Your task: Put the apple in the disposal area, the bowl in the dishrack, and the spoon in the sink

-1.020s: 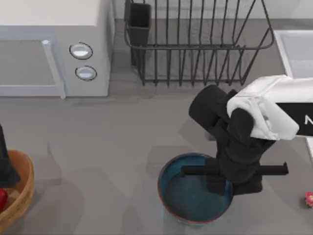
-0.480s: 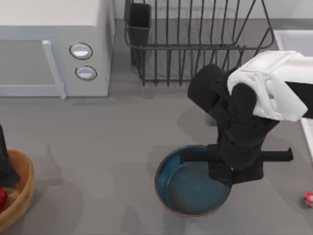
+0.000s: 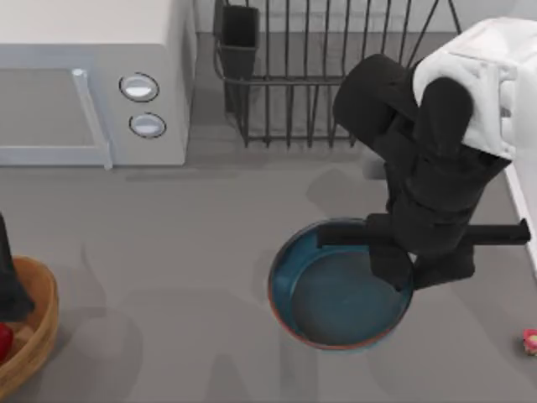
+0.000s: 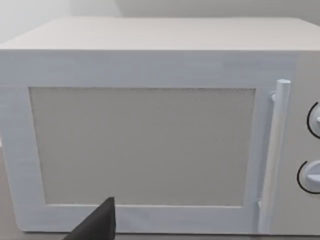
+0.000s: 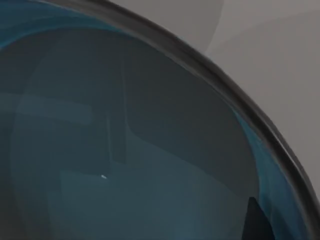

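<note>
Carrying the bowl (image 3: 336, 298) toward the dishrack (image 3: 336, 75): right gripper (image 3: 398, 269) pinching the bowl's right rim, bowl apparently lifted over the bench's near middle, nothing inside. Next move, by judgement: raise it clear of the rack's front bars, then lower it between the wires. Spoon (image 3: 530, 340) at the near right edge, untouched. Disposal area (image 3: 33, 336) at the near left edge, apple (image 3: 4, 340) inside; left arm parked above it, fingers' state impossible to tell. Microwave (image 3: 92, 84) far left. Sink (image 3: 503, 75) far right.
</note>
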Robot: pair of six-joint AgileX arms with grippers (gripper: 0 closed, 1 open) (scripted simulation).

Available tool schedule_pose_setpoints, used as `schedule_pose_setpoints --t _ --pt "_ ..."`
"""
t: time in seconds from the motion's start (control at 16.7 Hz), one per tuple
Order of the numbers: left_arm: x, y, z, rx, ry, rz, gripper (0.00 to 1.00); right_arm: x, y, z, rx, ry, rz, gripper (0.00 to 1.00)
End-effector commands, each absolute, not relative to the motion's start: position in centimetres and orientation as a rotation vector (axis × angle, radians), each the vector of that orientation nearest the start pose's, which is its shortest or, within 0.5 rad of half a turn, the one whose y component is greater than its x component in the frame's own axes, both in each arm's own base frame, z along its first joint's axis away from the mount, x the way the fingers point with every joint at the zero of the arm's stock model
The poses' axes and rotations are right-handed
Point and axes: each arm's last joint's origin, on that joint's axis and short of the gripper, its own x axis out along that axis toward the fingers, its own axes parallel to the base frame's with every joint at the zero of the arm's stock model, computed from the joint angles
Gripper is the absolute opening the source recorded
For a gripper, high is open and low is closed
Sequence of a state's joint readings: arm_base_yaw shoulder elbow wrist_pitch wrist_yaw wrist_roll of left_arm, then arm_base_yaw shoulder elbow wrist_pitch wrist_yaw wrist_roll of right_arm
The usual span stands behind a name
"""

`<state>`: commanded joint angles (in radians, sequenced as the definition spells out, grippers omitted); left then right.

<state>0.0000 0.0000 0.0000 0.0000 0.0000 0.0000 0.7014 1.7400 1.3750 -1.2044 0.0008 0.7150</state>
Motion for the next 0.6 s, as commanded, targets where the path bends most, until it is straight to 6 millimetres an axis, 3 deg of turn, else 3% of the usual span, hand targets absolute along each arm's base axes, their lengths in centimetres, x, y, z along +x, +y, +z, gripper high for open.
schedule_pose_setpoints --t 0.3,0.6 --pt "10.6 -0.1 16.0 0.000 0.000 0.000 1.00 24.3 21.5 23.2 -0.018 1.517 0.024 0.00" --pt "10.6 -0.1 16.0 0.000 0.000 0.000 1.00 24.3 24.4 26.3 -0.136 1.101 0.171 0.00"
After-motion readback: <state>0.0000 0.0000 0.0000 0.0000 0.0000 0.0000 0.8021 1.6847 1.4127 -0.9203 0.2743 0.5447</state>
